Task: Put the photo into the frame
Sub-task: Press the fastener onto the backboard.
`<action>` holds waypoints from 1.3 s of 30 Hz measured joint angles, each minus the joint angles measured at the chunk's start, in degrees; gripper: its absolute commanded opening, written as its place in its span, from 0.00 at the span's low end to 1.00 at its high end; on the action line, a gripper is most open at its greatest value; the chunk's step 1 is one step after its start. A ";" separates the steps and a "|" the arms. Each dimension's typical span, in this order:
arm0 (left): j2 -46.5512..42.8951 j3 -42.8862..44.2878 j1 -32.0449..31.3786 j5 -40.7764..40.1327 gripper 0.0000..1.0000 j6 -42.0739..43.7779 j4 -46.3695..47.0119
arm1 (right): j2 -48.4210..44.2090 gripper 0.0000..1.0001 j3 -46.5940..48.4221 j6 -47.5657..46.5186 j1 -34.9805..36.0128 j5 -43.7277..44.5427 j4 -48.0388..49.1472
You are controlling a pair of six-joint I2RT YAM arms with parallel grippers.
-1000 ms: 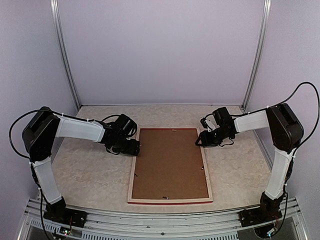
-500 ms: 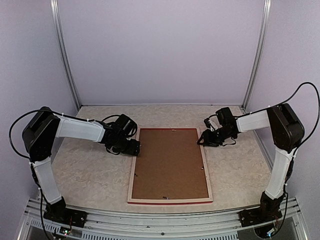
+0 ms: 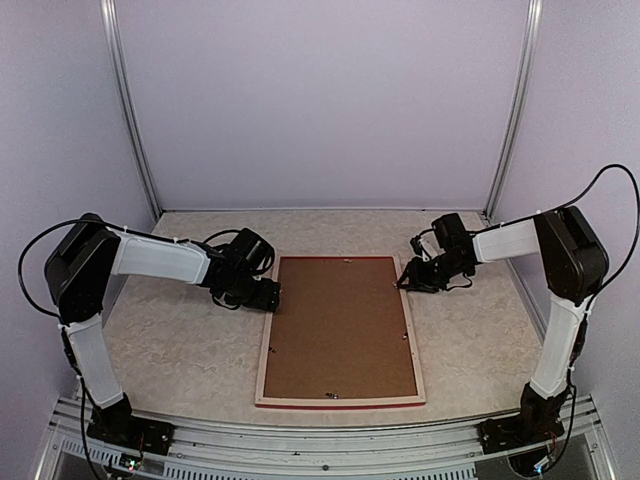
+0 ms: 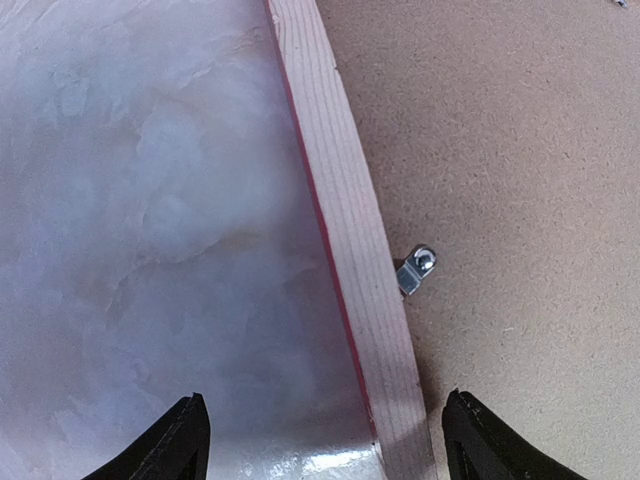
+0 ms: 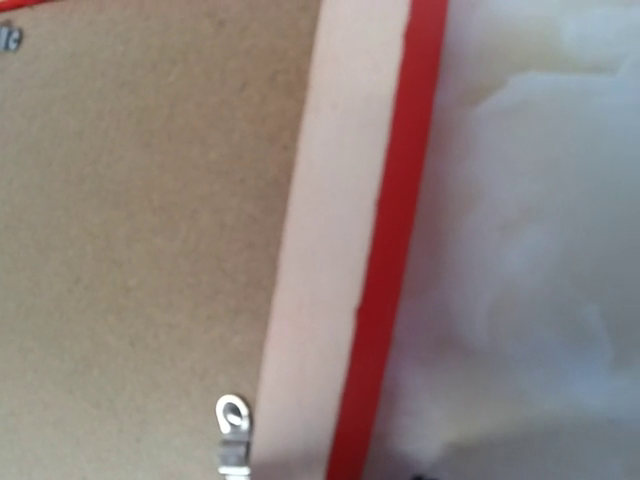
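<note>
The frame [image 3: 264,362] lies face down in the middle of the table, pale wood up and a red outer edge showing. A brown backing board [image 3: 340,325] fills it. The photo is hidden. My left gripper [image 3: 272,295] is open, with its fingertips [image 4: 185,440] straddling the left rail [image 4: 350,220]: one over the table, the other over the board. My right gripper [image 3: 404,281] hangs over the right rail [image 5: 330,230] near the far corner. Its fingers stay outside the right wrist view.
Small metal clips [image 4: 415,270] [image 5: 232,430] stick out from the rails onto the backing board. Marbled tabletop [image 3: 180,340] lies on both sides of the frame. Grey walls close off the back and sides.
My right wrist has shifted slightly right and settled closer over the frame's right rail. The left arm and the frame have not moved.
</note>
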 measured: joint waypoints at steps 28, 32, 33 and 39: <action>0.00 0.00 0.00 -0.02 0.80 0.00 0.00 | 1.40 0.38 4.02 -1.27 4.26 10.84 -3.54; 0.00 0.00 0.00 -0.02 0.80 0.00 0.00 | 1.16 0.37 4.02 -2.10 4.72 12.37 -3.54; 0.00 0.00 0.00 -0.02 0.80 0.00 0.00 | 1.09 0.37 4.02 -2.36 4.74 12.79 -3.54; 0.00 0.00 0.00 -0.04 0.80 0.00 0.00 | 0.98 0.40 4.07 -4.13 5.03 13.68 -3.52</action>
